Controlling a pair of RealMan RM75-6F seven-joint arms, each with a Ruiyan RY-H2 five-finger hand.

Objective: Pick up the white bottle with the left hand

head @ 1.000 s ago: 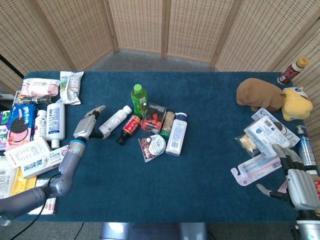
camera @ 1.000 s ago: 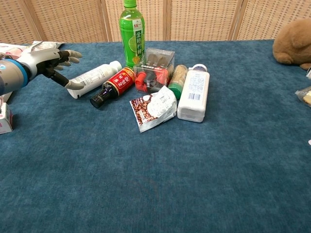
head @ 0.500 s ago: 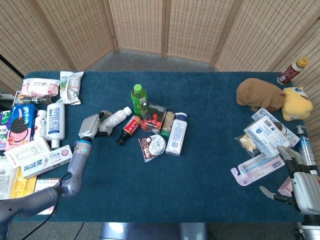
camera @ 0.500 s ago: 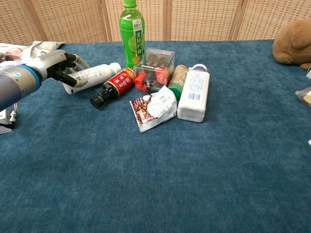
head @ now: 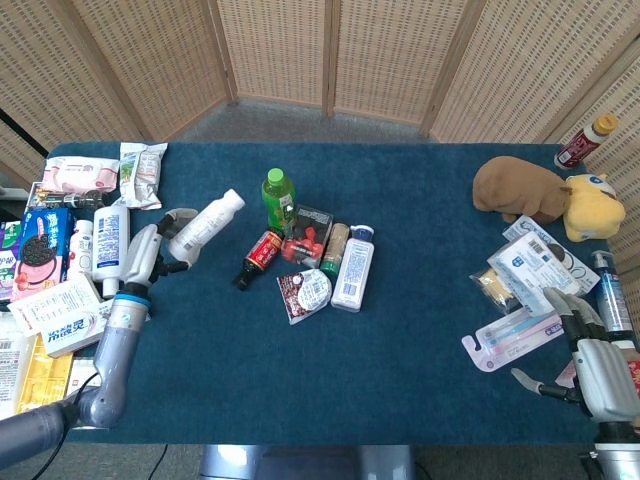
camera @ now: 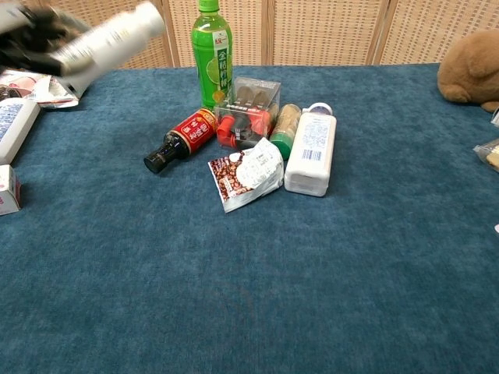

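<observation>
My left hand [head: 150,255] grips the white bottle [head: 205,224] and holds it above the blue table [head: 420,340], cap tilted up and to the right. In the chest view the white bottle [camera: 109,40] shows blurred at the top left, with the left hand [camera: 27,39] dark and smeared around its lower end. My right hand [head: 600,375] rests at the table's front right corner, fingers spread, holding nothing.
A cluster lies mid-table: green bottle [head: 277,195], dark red-label bottle [head: 257,255], clear box [head: 308,235], snack packet [head: 306,292], flat white bottle [head: 353,267]. Boxes and packets [head: 60,260] crowd the left edge. Plush toys [head: 545,195] and packaged goods [head: 530,270] sit at the right.
My left hand closed around the white bottle, then lifted it off the table up and to the left. The right hand barely shifted.
</observation>
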